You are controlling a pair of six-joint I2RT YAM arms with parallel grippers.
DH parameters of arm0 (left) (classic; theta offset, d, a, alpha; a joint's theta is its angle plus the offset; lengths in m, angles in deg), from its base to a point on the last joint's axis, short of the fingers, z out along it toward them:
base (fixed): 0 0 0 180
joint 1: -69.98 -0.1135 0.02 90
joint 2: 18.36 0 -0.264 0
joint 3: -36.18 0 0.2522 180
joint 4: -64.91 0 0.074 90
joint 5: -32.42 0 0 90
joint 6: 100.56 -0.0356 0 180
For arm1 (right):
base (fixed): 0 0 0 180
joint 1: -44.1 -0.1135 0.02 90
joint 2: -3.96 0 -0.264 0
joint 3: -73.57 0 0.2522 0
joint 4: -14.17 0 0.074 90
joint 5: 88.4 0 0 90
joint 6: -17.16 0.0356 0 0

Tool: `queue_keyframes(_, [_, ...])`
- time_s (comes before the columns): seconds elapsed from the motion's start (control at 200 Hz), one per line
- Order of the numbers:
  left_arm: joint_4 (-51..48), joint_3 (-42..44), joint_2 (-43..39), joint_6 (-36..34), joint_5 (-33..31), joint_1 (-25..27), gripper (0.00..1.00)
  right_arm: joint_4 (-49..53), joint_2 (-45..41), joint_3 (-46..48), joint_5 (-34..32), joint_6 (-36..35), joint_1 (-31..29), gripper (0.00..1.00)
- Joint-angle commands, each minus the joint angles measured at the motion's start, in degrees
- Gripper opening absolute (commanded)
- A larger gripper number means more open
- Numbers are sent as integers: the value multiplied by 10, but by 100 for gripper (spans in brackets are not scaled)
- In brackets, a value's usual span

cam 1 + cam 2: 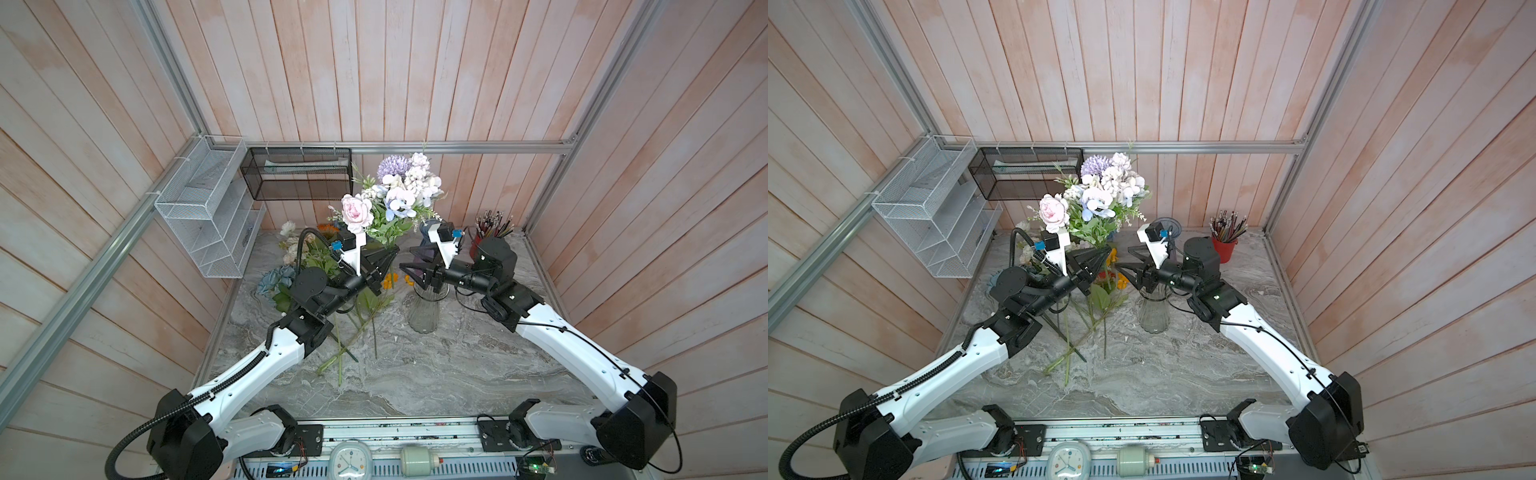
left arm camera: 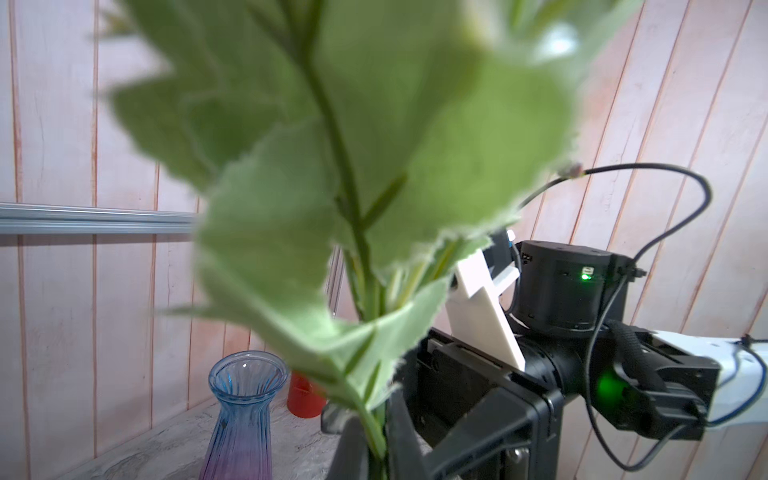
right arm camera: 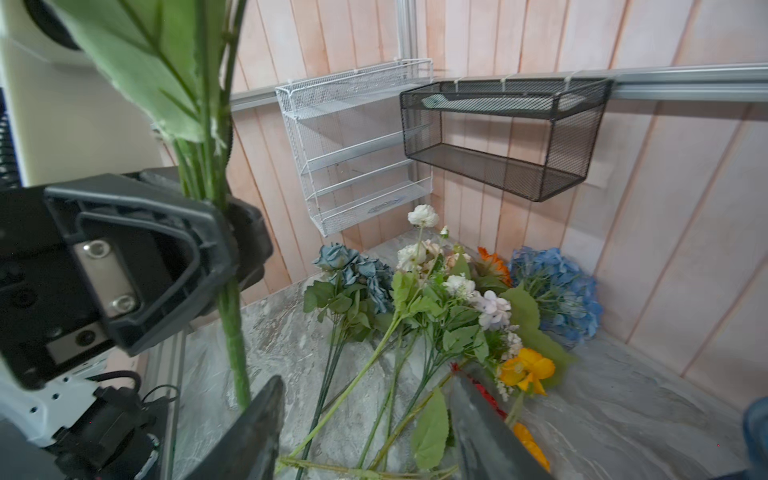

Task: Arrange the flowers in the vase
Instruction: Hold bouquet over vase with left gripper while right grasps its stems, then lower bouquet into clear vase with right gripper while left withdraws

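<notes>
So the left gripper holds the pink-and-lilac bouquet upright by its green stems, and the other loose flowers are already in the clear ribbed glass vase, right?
Half right. The left gripper holds the pink-and-lilac bouquet upright by its green stems, but the other loose flowers lie on the grey marble tabletop, not in the clear ribbed glass vase, as the right wrist view shows.

Above the black fingers [image 1: 380, 259] of the left gripper [image 1: 393, 250], the bunch [image 1: 399, 195] shows lilac, white, pale-blue and pink blooms over green leaves. Beneath the black fingers of the right gripper [image 1: 406, 258]: a clear ribbed vase [image 1: 424, 311] on a grey, white-veined marble table [image 1: 457, 365].
</notes>
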Motion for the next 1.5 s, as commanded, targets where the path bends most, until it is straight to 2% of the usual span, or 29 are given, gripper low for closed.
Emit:
queue_keyframes(0.0, [36, -5, 3, 0, 20, -3, 0, -31, 4, 2, 65, 32, -6, 62])
queue_keyframes(0.31, [55, -1, 18, -2, 33, -3, 0, -82, 32, 12, 108, 82, -14, 55])
queue_keyframes(0.4, [67, 1, 27, 12, 40, -3, 0, -86, 45, 3, 111, 81, -20, 43])
queue_keyframes(0.525, [70, 2, 38, 24, 43, -3, 0, -78, 54, -11, 109, 73, -22, 18])
queue_keyframes(0.615, [65, 3, 38, 25, 42, -3, 0, -76, 49, -9, 102, 67, -22, 9])
queue_keyframes(0.665, [63, 3, 38, 24, 40, -3, 0, -75, 45, -6, 97, 63, -22, 0])
queue_keyframes(0.74, [60, 0, 41, 27, 43, -3, 0, -73, 39, 0, 85, 57, -22, 0])
queue_keyframes(0.765, [59, -2, 42, 28, 46, -3, 11, -72, 36, 2, 79, 56, -21, 0])
queue_keyframes(0.87, [55, -1, 46, 45, 58, -3, 93, -69, 24, 14, 32, 55, -16, 0])
queue_keyframes(0.885, [53, 0, 46, 48, 57, -3, 99, -69, 23, 15, 26, 56, -14, 0])
queue_keyframes(1.05, [6, 37, 25, 42, 34, -3, 100, -65, -1, 44, -29, 64, 29, 0])
queue_keyframes(1.28, [-73, 134, -42, 47, -99, -8, 100, -42, -35, 118, -177, 4, 46, 0])
queue_keyframes(1.38, [-86, 176, -65, 77, -165, -23, 100, -62, -39, 157, -193, 7, 47, 0])
queue_keyframes(1.495, [-75, 213, -77, 117, -184, -49, 100, -98, -43, 201, -207, 2, 43, 0])
